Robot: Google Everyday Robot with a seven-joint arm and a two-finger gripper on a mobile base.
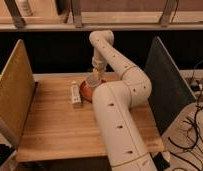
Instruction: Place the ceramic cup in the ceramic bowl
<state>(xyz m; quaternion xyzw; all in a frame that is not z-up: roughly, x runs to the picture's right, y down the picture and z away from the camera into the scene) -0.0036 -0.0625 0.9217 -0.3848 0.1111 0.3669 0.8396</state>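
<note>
The ceramic bowl [84, 91], orange-red inside, sits on the wooden table near its far middle, partly hidden by my arm. The ceramic cup [93, 83], small and pale, is over the bowl's far right part, just above or at its inside. My gripper [97, 76] points down from above and is shut on the cup's rim. I cannot tell whether the cup touches the bowl.
A slim white bottle [75, 94] lies on the table just left of the bowl. A tan panel [14, 95] stands along the table's left side and a dark panel [165, 82] along the right. My arm [117, 125] covers the table's right half. Cables [195, 125] lie on the floor at right.
</note>
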